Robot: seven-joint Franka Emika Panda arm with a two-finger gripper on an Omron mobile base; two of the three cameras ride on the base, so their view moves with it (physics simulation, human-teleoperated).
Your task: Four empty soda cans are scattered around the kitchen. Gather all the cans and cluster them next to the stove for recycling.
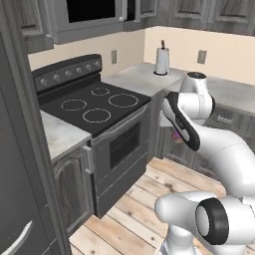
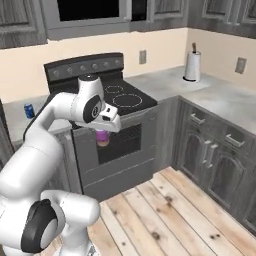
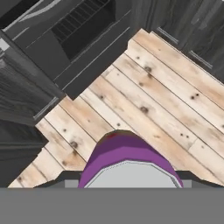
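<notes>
The gripper (image 2: 103, 131) is hanging in front of the stove (image 2: 131, 102), pointing downward, and is gripping a purple soda can (image 2: 102, 137) above the plank floor (image 2: 165, 210). A blue soda can (image 2: 29, 110) is standing upright on the counter (image 2: 15, 122) left of the stove. A paper towel roll (image 2: 192, 66) is standing on the corner counter.

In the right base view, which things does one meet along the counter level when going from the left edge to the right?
Blue soda can → gripper shut on a purple soda can, in front of the oven door → stove burner rings → paper towel roll → wall outlet.
</notes>
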